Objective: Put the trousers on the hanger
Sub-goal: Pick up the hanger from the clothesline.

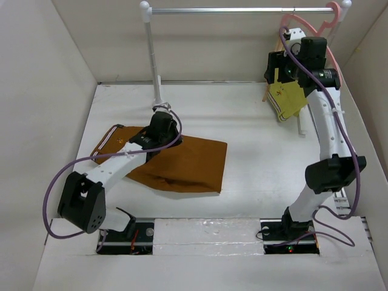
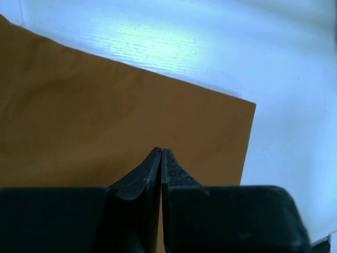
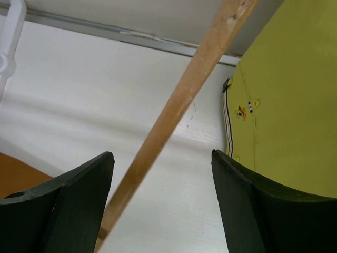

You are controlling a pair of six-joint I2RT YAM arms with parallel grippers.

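While the trousers lie flat on the table, the hanger is up at the far right.
Left tool: fingers pressed together over the rust-brown cloth; any pinch cannot be told. Right tool: wide open, the hanger's wooden bar slanting between its fingers, yellow-green garment just beside.
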